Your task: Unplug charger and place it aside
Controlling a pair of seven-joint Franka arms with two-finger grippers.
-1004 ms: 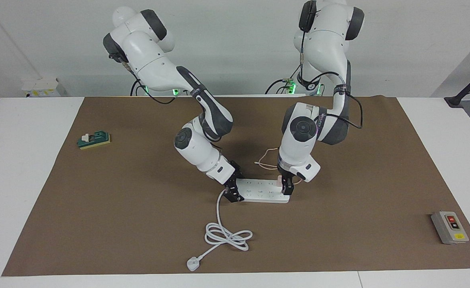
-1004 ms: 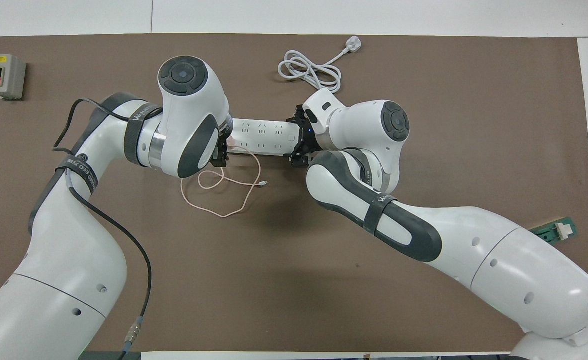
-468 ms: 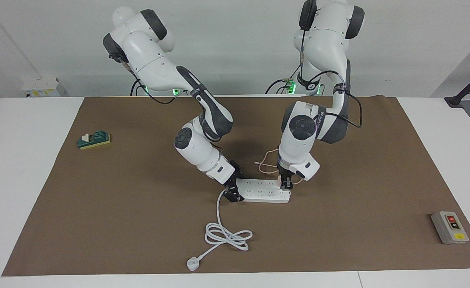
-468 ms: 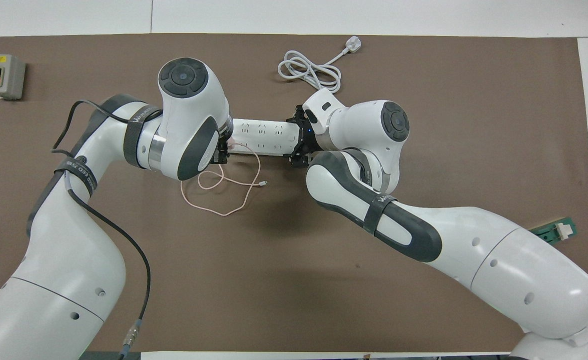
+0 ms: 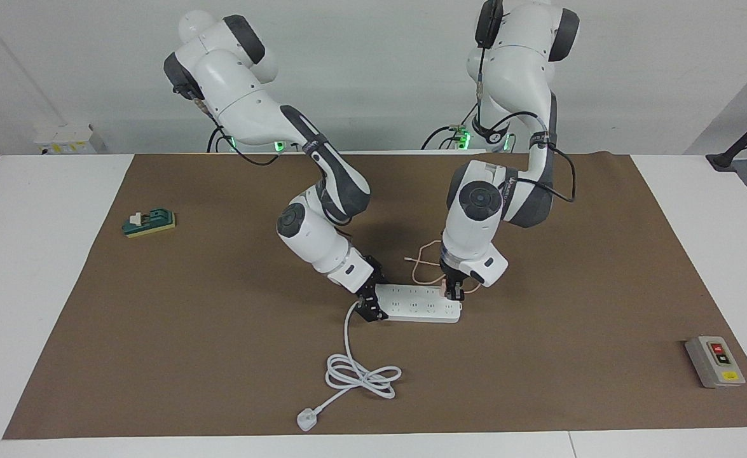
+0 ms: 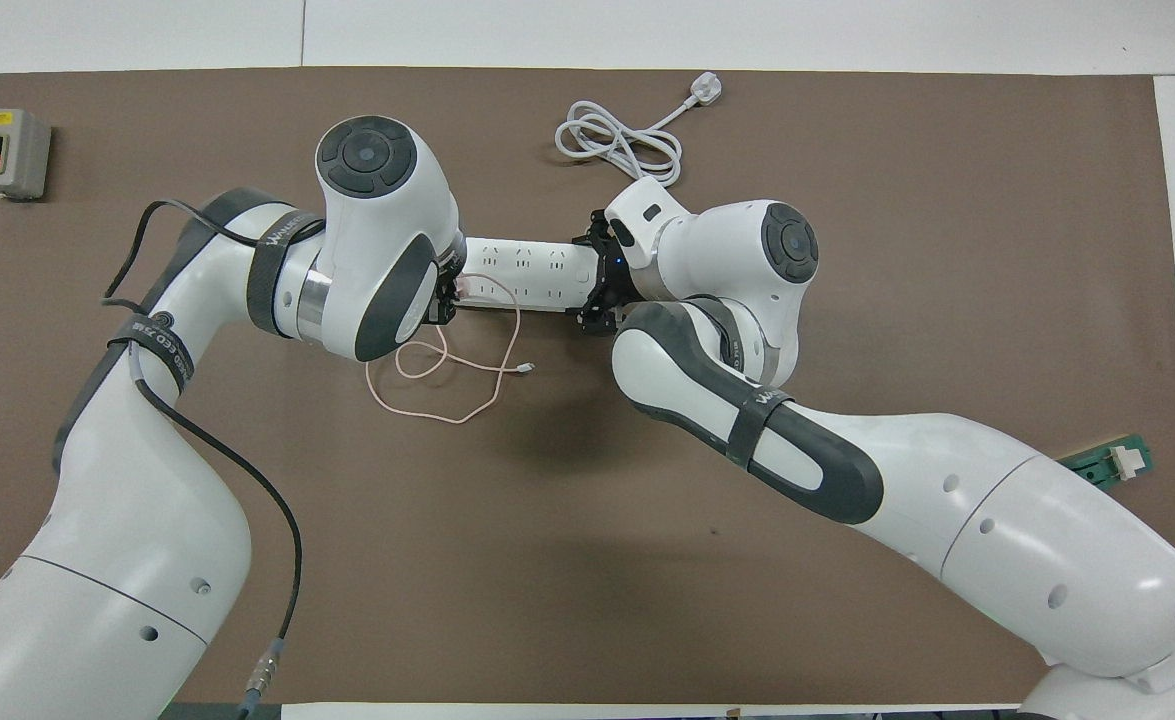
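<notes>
With the left claw clamped fully down on the charger, the extraction step is set up but not yet carried out: the small pink adapter sits between the fingertips, plugged into the socket at the end of the power strip directly beneath the claw. Its thin pink cable trails from the claw in loose loops on the bench, on the robots' side of the strip. The right claw is at the strip's opposite end, where the thick white cord leaves the strip; its fingers straddle that end and appear to pin it, though a firm hold cannot be confirmed. Judged from this arrangement, the main risk is that the strip rises with the charger if the restraining claw slips or bears too lightly. A pull that is not straight along the prongs could bind them in the socket or twist the adapter out of the fingertips, since it is small and smooth-sided. The slack cable could also drag across the strip or snag on the left wrist as the adapter is carried aside. A switch box and a small green block lie well apart from both claws and pose no obstruction.
</notes>
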